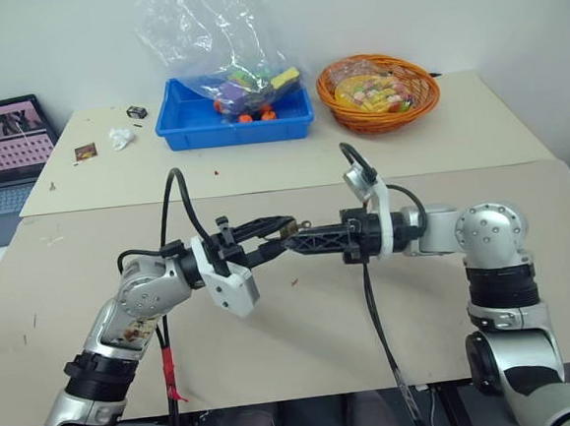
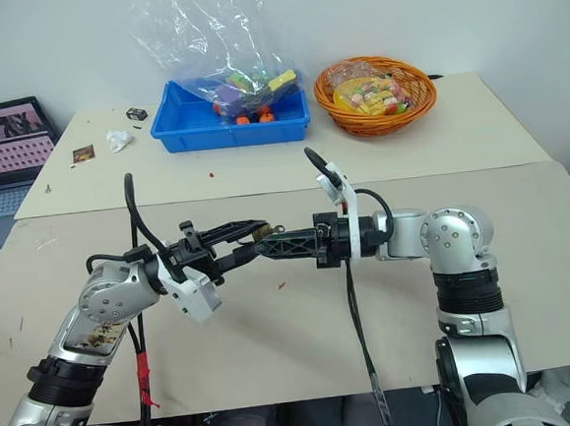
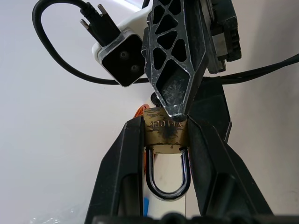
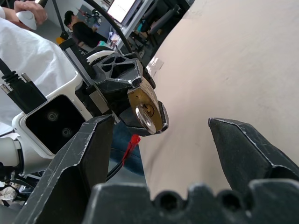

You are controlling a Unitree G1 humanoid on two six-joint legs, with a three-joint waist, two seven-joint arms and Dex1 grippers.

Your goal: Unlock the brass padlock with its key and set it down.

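Beige tabletop [image 1: 306, 349] spreads under both arms, and every place below is taken from the brass padlock [image 3: 164, 133], held in the air above the table's middle. Well behind it stand a blue bin [image 1: 233, 118] with a plastic bag [image 1: 218, 46] and an orange basket [image 1: 377, 89]; a laptop [image 1: 3, 146] sits far off to the left. Nothing stands between the arms. The left gripper [image 1: 272, 236] clamps the lock body, shackle pointing back toward its wrist. The right gripper [image 1: 312, 238] faces the lock's keyway end with its fingers spread apart, holding nothing. The key seems to sit in the keyway, though I cannot tell for certain. Likely next: re-grasp and turn it.
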